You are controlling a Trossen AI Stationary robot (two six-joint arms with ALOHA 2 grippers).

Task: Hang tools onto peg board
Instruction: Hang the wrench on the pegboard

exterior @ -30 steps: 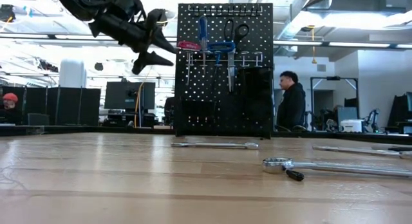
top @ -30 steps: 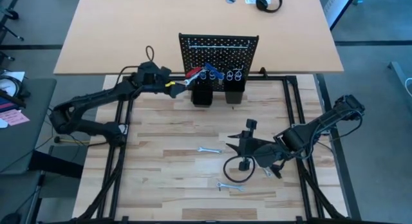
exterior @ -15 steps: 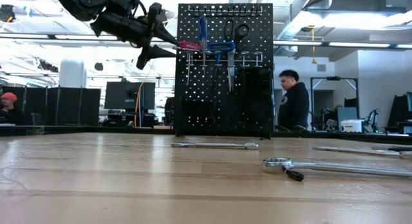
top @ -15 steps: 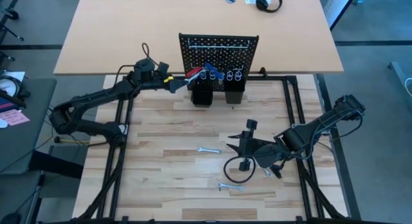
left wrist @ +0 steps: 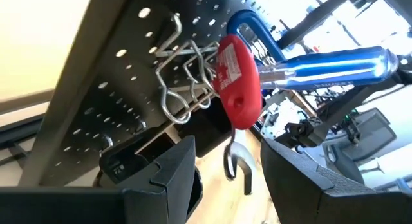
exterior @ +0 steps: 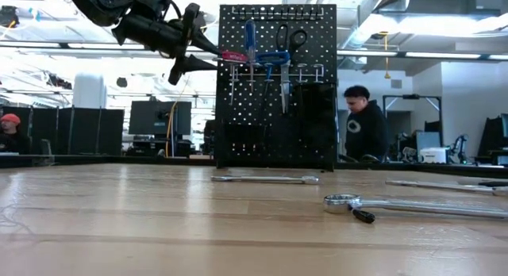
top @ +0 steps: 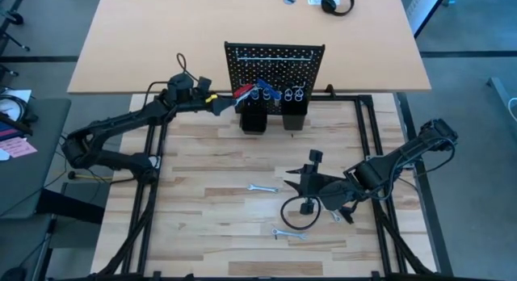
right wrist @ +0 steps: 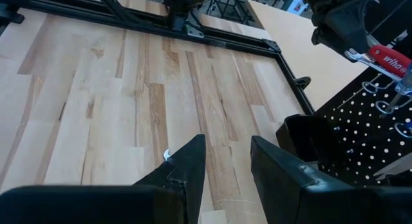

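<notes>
The black peg board (top: pixel 275 59) stands upright at the table's far side. A red-handled tool (left wrist: pixel 239 76) rests in a silver ring hook (left wrist: pixel 183 95) near the board's upper left, beside a blue-handled T-key (left wrist: pixel 322 63) and black scissors (exterior: pixel 290 38). My left gripper (exterior: pixel 198 54) hovers open just left of the red handle (exterior: pixel 232 55), fingers nearly level and pointing at it, apart from it. Silver wrenches (top: pixel 262 188) (top: pixel 287 232) lie flat on the wood. My right gripper (top: pixel 292 180) waits open above the table's near right part, with nothing between its fingers (right wrist: pixel 187 163).
Two black cups (top: pixel 254 119) (top: pixel 293 118) stand at the board's base. A black cable loop (top: pixel 295 212) lies near my right gripper. Black frame rails (top: pixel 153 176) run along the table's sides. Headphones (top: pixel 337 2) lie on the far tan table. A person (exterior: pixel 361 125) stands behind the board.
My left gripper has tipped its fingers up from a downward slant to nearly level, so their tips now point at the red handle; it then kept still. The red-handled tool has stayed in its hook.
</notes>
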